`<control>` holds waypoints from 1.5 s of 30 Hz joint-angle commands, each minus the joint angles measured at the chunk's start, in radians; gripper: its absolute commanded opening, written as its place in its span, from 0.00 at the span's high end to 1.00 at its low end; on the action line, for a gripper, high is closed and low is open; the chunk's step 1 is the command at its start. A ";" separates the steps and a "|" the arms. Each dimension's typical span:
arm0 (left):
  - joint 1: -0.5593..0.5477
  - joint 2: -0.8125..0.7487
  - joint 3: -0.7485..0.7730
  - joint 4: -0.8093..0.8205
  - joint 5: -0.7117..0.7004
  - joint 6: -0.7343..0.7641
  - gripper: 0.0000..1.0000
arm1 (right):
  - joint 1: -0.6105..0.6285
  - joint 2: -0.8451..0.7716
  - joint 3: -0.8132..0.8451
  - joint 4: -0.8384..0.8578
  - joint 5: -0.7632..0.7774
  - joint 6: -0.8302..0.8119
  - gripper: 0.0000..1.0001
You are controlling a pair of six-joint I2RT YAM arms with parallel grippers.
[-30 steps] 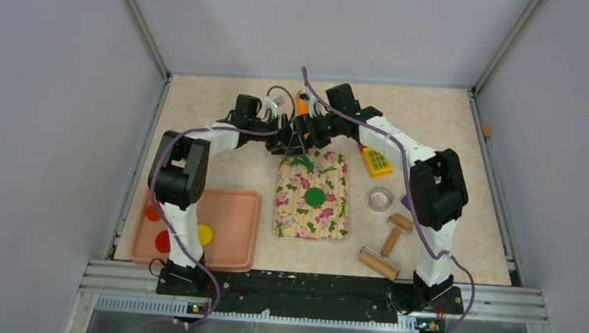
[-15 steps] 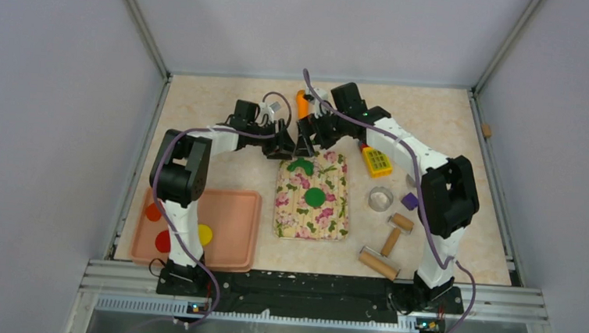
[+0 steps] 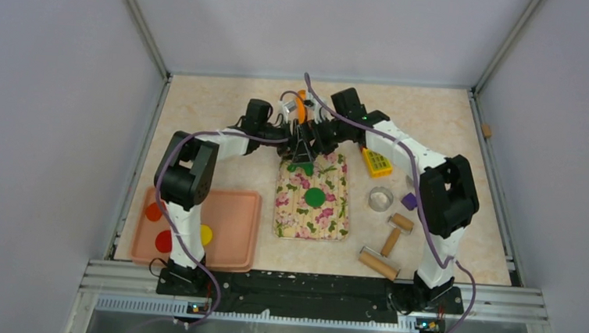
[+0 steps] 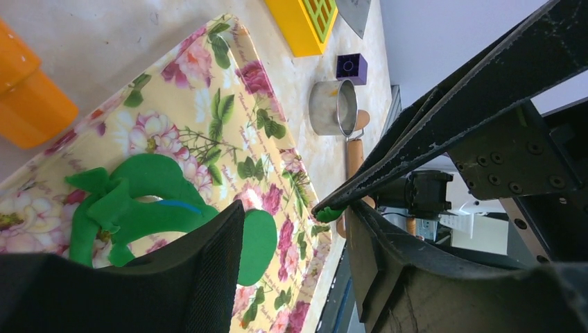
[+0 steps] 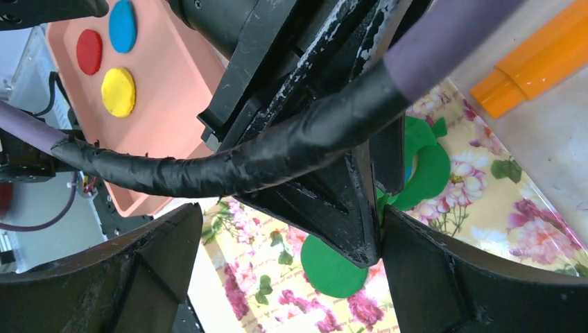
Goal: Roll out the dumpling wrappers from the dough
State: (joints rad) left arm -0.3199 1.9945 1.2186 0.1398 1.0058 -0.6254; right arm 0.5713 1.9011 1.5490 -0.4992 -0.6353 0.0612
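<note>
The dough (image 4: pixel 132 205), a ragged dark green piece with a hole, lies at the far end of the floral mat (image 3: pixel 331 220). A neat round green wrapper (image 3: pixel 315 197) lies mid-mat. Red (image 5: pixel 89 51), blue (image 5: pixel 123 26) and yellow (image 5: pixel 118 91) wrappers sit in the pink tray (image 3: pixel 232 236). Both grippers meet just above the dough. My left gripper (image 4: pixel 295 215) is open, and a finger of the right gripper reaches between its jaws with a green scrap (image 4: pixel 331 211) stuck to the tip. My right gripper (image 5: pixel 291 208) is wide open around the left gripper's fingers.
An orange cylinder (image 3: pixel 301 104) lies behind the mat. Right of the mat are a yellow tool (image 3: pixel 375 162), a metal cup (image 3: pixel 381 198), a purple block (image 3: pixel 410 200) and a wooden rolling pin (image 3: pixel 379 262).
The grippers drew apart over the mat's far end. The left arm has since swung right, so its fingers interlock with the right gripper's again.
</note>
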 commanded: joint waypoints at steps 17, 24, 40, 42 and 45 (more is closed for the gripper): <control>0.030 0.013 -0.094 0.517 0.097 -0.384 0.44 | -0.002 -0.005 -0.019 0.060 -0.084 0.053 0.04; 0.031 0.002 -0.070 0.244 -0.014 -0.221 0.45 | -0.002 -0.013 -0.013 0.066 -0.097 0.066 0.04; 0.054 -0.010 -0.037 -0.127 -0.314 -0.009 0.54 | -0.002 -0.048 -0.021 0.056 -0.097 0.069 0.04; 0.054 -0.010 -0.033 -0.135 -0.319 0.000 0.54 | -0.002 -0.050 -0.024 0.051 -0.092 0.064 0.04; 0.054 -0.018 -0.037 -0.135 -0.311 0.021 0.52 | -0.004 -0.052 -0.024 0.043 -0.073 0.051 0.04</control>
State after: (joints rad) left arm -0.2638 1.9907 1.1637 0.0296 0.7403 -0.6609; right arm 0.5674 1.9049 1.5124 -0.4713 -0.6975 0.1242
